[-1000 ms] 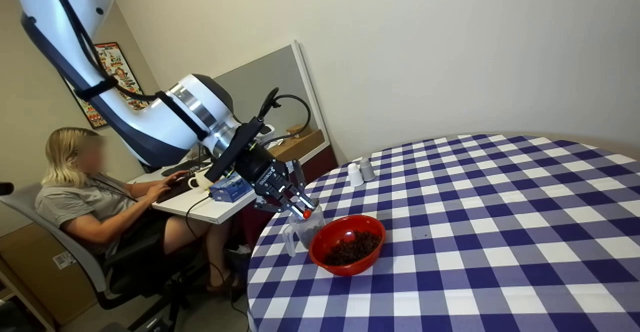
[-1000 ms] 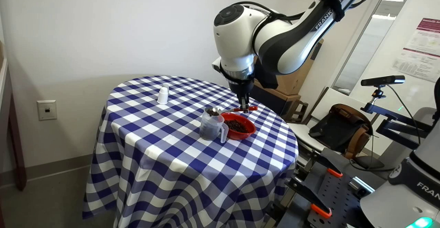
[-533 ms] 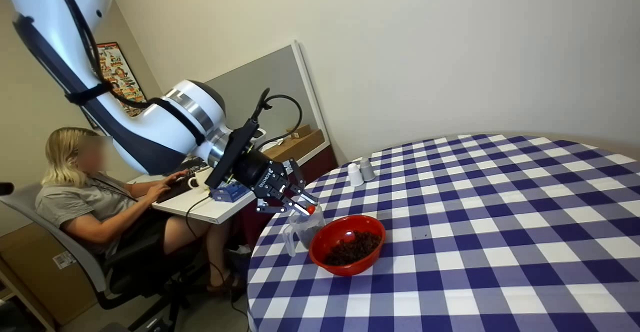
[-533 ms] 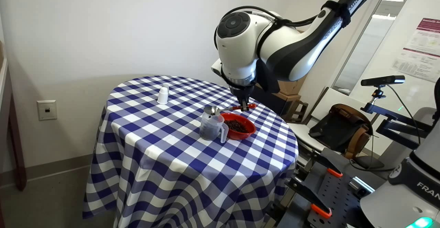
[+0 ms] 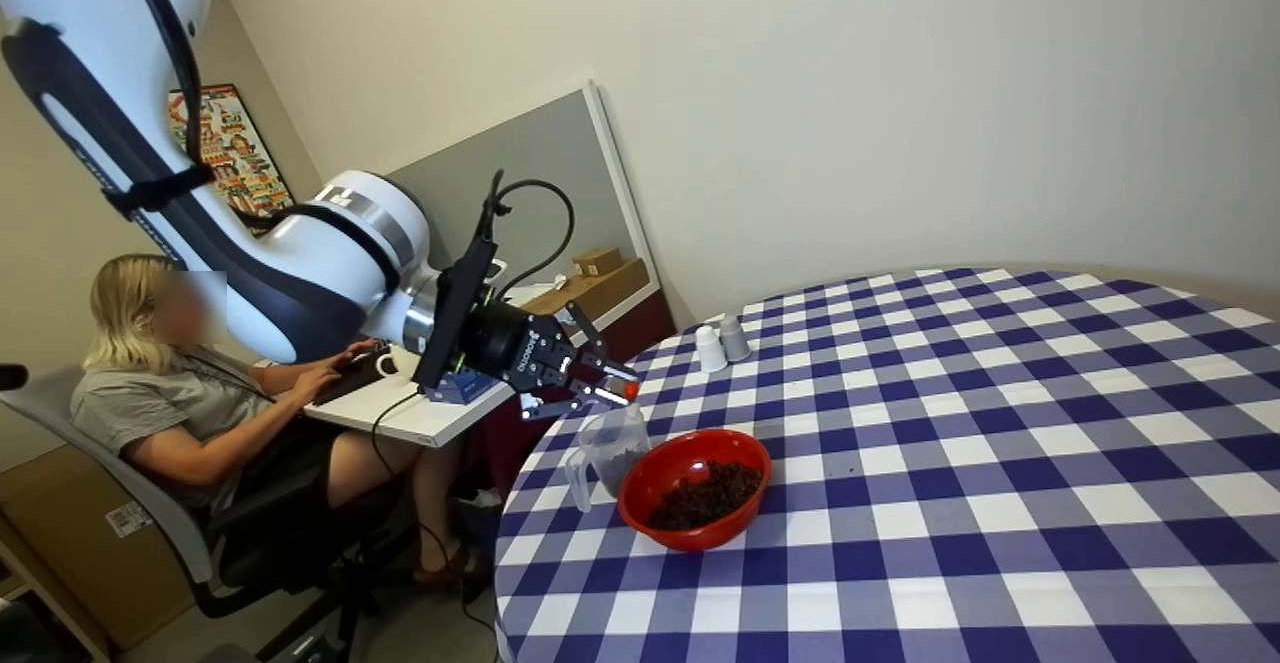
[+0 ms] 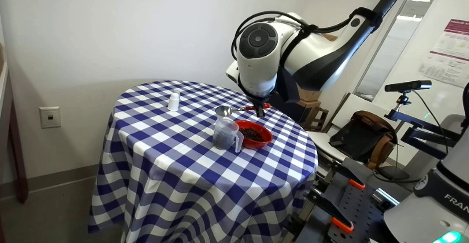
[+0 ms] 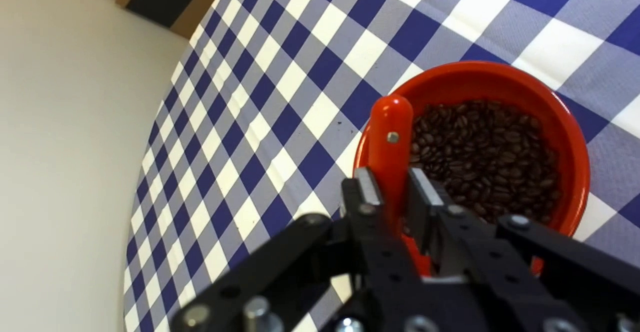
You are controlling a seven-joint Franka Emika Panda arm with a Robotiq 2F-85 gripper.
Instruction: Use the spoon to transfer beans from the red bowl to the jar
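My gripper (image 7: 392, 187) is shut on the red-orange handle of the spoon (image 7: 390, 141). In an exterior view the spoon's silver head (image 6: 222, 110) is just above the mouth of the clear jar (image 6: 224, 135); no beans show on it. The jar also shows in an exterior view (image 5: 612, 443), with a dark fill low inside; it is out of sight in the wrist view. The red bowl (image 7: 575, 187) stands beside the jar and holds the dark beans (image 7: 485, 161). My gripper is above and beside the bowl, higher than its rim, in both exterior views (image 5: 618, 390) (image 6: 260, 111).
White and grey shakers (image 5: 710, 349) stand farther off on the checked tablecloth (image 5: 950, 443). A person sits at a white desk (image 5: 430, 423) beside the table. The jar's handle (image 6: 239, 141) sticks out near the bowl. The table's rounded edge is close to the jar.
Beans lay on the spoon's head at the jar's mouth one second ago; the head tipped and now looks bare. The gripper and spoon have risen, and the arm's wrist has tilted.
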